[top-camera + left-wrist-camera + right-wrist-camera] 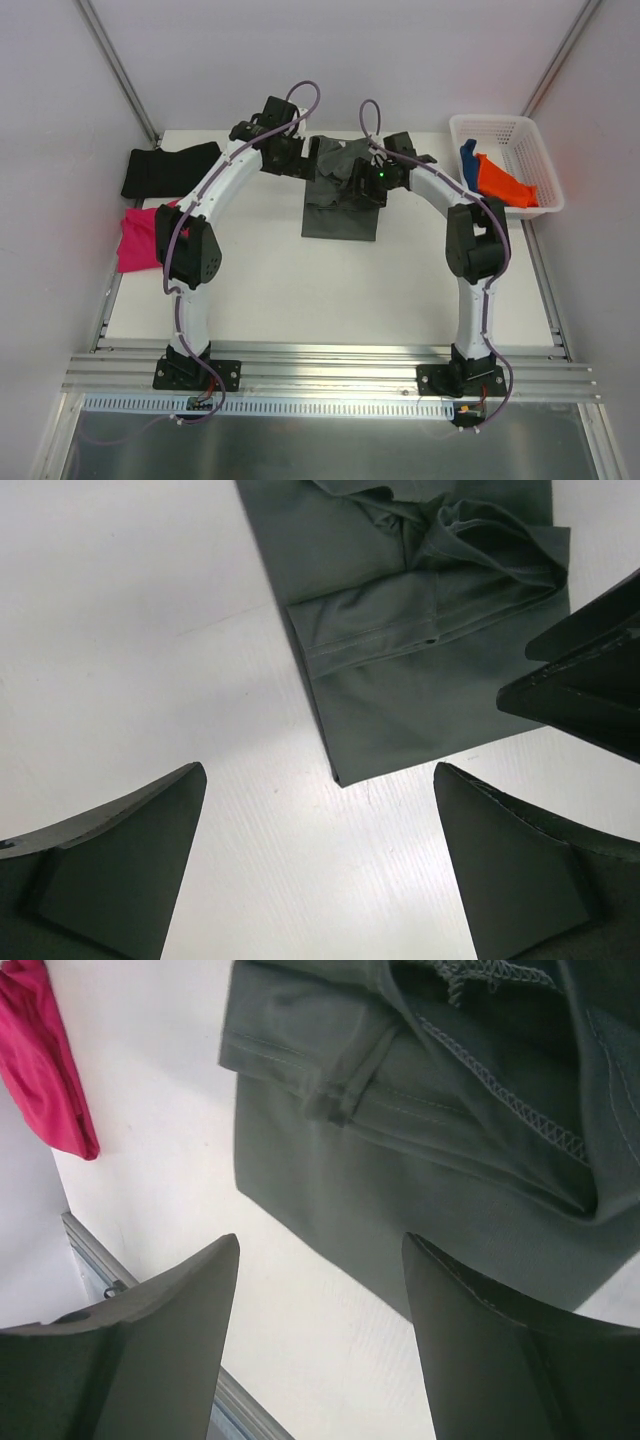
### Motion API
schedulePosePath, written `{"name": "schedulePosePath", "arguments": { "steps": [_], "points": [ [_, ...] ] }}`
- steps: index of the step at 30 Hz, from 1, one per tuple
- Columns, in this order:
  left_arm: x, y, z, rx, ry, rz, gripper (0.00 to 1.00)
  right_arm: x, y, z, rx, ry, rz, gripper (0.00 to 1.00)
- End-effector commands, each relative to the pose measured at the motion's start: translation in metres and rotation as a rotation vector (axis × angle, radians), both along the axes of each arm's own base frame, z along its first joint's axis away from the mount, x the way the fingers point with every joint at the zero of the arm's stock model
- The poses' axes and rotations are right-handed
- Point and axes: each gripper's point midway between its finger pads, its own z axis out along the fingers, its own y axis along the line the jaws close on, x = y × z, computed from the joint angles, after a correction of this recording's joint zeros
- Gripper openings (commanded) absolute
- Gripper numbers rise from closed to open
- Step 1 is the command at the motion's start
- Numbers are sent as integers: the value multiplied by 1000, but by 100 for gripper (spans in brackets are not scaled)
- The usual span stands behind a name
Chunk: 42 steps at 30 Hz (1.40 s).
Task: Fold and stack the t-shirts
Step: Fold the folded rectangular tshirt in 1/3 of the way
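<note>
A dark grey t-shirt [340, 212] lies partly folded at the middle back of the table, bunched at its far end. My left gripper [300, 160] hangs open over its far left corner, and the left wrist view shows the gripper [318, 772] above bare table beside the shirt [420, 650]. My right gripper [358, 185] is open over the bunched far end; in the right wrist view it [320, 1242] holds nothing above the shirt's [400, 1150] edge. A black t-shirt [168, 168] and a magenta one [135, 240] lie at the left. Orange [505, 182] and blue [468, 158] shirts sit in the basket.
The white lattice basket [500, 128] stands at the back right corner. In the left wrist view the right gripper [590, 680] shows close by on the right. The table's metal edge rail [100, 1260] and the magenta shirt [45, 1060] appear in the right wrist view.
</note>
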Motion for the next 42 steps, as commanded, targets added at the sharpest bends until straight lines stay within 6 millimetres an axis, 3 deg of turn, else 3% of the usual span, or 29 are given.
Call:
{"name": "schedulePosePath", "arguments": {
  "steps": [1, 8, 15, 23, 26, 29, 33, 34, 38, 40, 42],
  "points": [
    [-10, 15, 3, 31, 8, 19, 99, 10, 5, -8, 15, 15, -4, 70],
    [-10, 23, 1, 37, 17, 37, 99, 15, 6, -35, -16, 48, 2, 69],
    [-9, 27, -3, 31, 34, 47, 99, 43, 5, -35, -54, -25, -1, 69],
    [-19, 24, -15, 9, 88, 23, 99, 96, 8, -16, -62, -160, -54, 69],
    [-33, 8, -19, -68, 148, -35, 98, 107, 6, -4, -80, -218, -63, 70],
    [-49, -16, -29, -186, 254, -115, 93, 114, 1, 23, -83, -283, -76, 70],
    [-59, -51, -36, -352, 369, -236, 84, 106, -12, 58, -68, -317, -85, 70],
    [-57, -58, -32, -376, 363, -270, 84, 99, -17, 72, -61, -327, -90, 70],
    [-56, -76, -60, -392, 431, -298, 90, 72, -36, 100, -40, -314, -87, 71],
    [-54, -83, -65, -391, 435, -308, 92, 61, -47, 105, -39, -298, -100, 71],
    [-50, -84, -84, -370, 454, -296, 92, 46, -55, 106, -39, -274, -110, 71]
  ]
}}
